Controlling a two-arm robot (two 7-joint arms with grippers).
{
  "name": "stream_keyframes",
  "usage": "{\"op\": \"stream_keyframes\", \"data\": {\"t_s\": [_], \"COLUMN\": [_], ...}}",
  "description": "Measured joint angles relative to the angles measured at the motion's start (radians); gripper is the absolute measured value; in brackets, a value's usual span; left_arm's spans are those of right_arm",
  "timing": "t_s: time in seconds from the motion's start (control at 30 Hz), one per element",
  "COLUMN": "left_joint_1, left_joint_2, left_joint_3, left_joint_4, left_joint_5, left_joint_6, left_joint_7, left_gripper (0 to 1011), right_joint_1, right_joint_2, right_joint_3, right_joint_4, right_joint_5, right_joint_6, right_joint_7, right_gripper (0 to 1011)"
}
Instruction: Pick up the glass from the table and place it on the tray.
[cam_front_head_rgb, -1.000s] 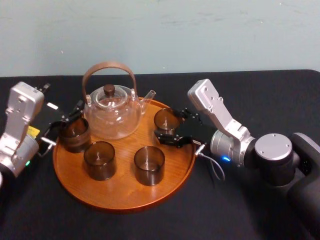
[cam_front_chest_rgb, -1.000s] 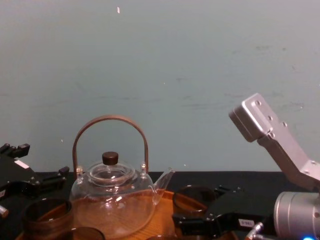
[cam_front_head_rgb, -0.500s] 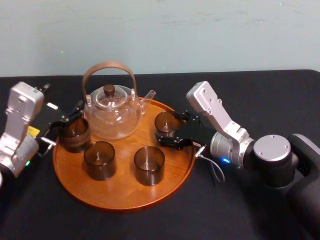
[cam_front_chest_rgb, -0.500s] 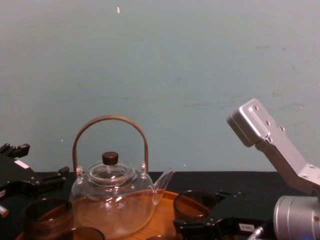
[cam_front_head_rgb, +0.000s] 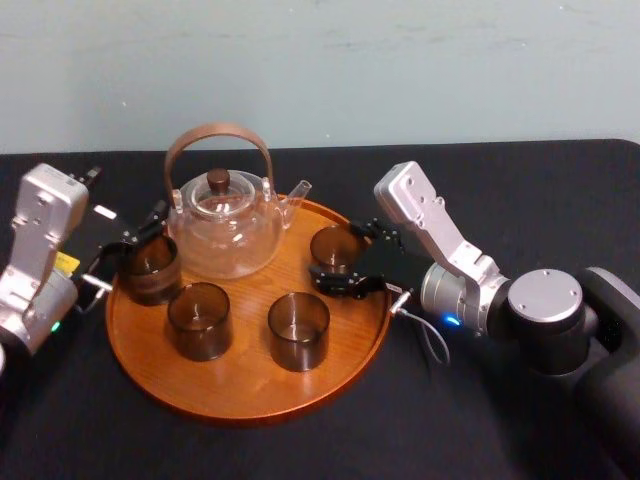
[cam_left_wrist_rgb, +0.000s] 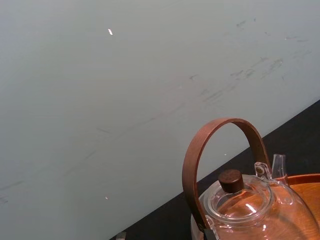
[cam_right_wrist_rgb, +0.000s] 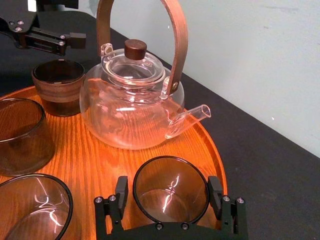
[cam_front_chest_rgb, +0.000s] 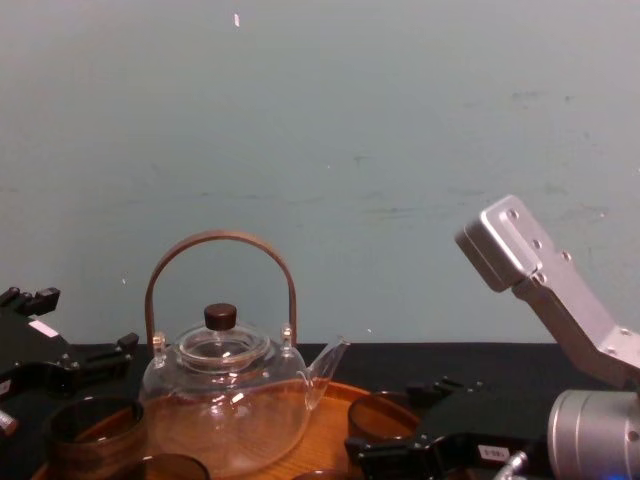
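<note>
The round orange-brown tray (cam_front_head_rgb: 250, 390) holds a clear glass teapot (cam_front_head_rgb: 225, 228) and several smoky glasses. My right gripper (cam_front_head_rgb: 338, 254) reaches in from the right and is open around the glass (cam_front_head_rgb: 333, 243) at the tray's right rear, by the spout. In the right wrist view its black fingers (cam_right_wrist_rgb: 120, 195) flank the glass (cam_right_wrist_rgb: 170, 187), which sits low at the tray's surface (cam_right_wrist_rgb: 95, 150). My left gripper (cam_front_head_rgb: 132, 232) stands open at the tray's left edge, above and behind the leftmost glass (cam_front_head_rgb: 150, 266).
Two more glasses (cam_front_head_rgb: 199, 320) (cam_front_head_rgb: 298, 330) stand on the tray's front half. The teapot's tall wooden handle (cam_front_chest_rgb: 220, 240) rises between the arms. The black table (cam_front_head_rgb: 520, 190) stretches around the tray, and a pale wall stands behind.
The right gripper has lowered the glass slightly toward the tray's surface and opened a little. The left arm has not moved.
</note>
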Motion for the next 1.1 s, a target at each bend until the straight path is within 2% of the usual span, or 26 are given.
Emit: {"op": "stream_keyframes", "data": {"t_s": [0.27,0.63,0.83,1.1], "left_joint_1": [0.000,0.000,0.000,0.000], "left_joint_2": [0.000,0.000,0.000,0.000], "left_joint_3": [0.000,0.000,0.000,0.000], "left_joint_4": [0.000,0.000,0.000,0.000], "left_joint_5": [0.000,0.000,0.000,0.000], "left_joint_6": [0.000,0.000,0.000,0.000], "left_joint_7": [0.000,0.000,0.000,0.000], "left_gripper": [1001,1001,1001,1001], "right_joint_1": [-0.012,-0.073,-0.141,-0.214], "right_joint_2": [0.007,0.059,0.116,0.169], "right_joint_3": [0.011,0.064,0.116,0.191], "right_joint_4": [-0.023,-0.166,-0.252,-0.279], "right_joint_5": [0.006,0.061,0.111,0.152], "right_joint_6": [-0.015,-0.043,-0.067,-0.100], "right_joint_7": [0.000,0.016,0.016,-0.016], "right_gripper": [1002,1003,1002,1002]}}
